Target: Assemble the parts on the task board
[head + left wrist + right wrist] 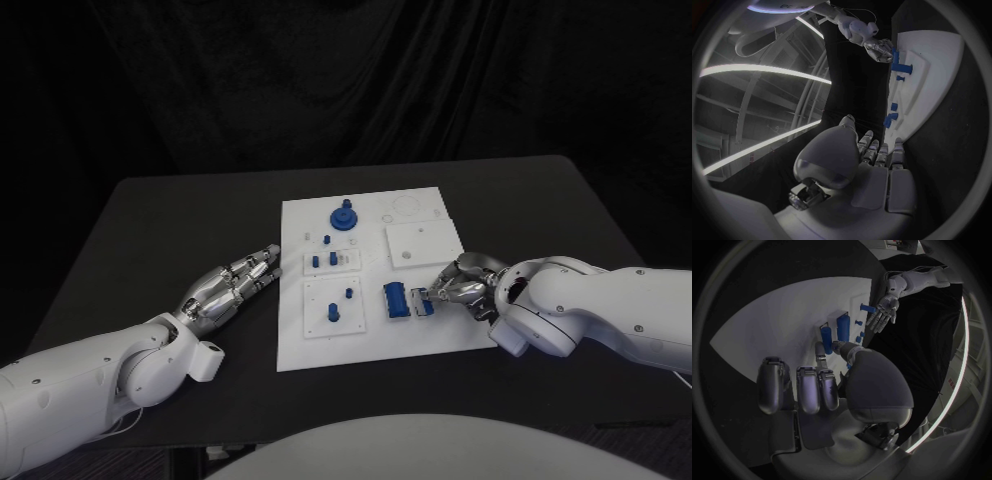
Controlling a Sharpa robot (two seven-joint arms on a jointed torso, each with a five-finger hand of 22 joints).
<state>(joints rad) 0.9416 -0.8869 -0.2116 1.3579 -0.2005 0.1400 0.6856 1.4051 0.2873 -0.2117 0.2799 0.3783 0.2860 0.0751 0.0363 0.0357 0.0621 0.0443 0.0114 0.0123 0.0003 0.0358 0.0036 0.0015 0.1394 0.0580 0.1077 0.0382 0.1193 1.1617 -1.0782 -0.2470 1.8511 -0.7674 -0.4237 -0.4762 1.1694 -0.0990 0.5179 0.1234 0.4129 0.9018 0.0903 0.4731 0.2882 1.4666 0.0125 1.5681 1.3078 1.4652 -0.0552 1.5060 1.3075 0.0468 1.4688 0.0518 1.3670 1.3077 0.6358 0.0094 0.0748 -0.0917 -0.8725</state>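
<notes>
Head view: right hand (pixel 459 287) pinching blue part (pixel 423 302) on task board (pixel 433 340); left hand (pixel 231 285) spread, raised above table (pixel 159 230).

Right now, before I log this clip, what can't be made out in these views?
- The fine details of the small parts on the board: too small in all views.
- The left hand is raised above the table beside the board, holding nothing.
</notes>
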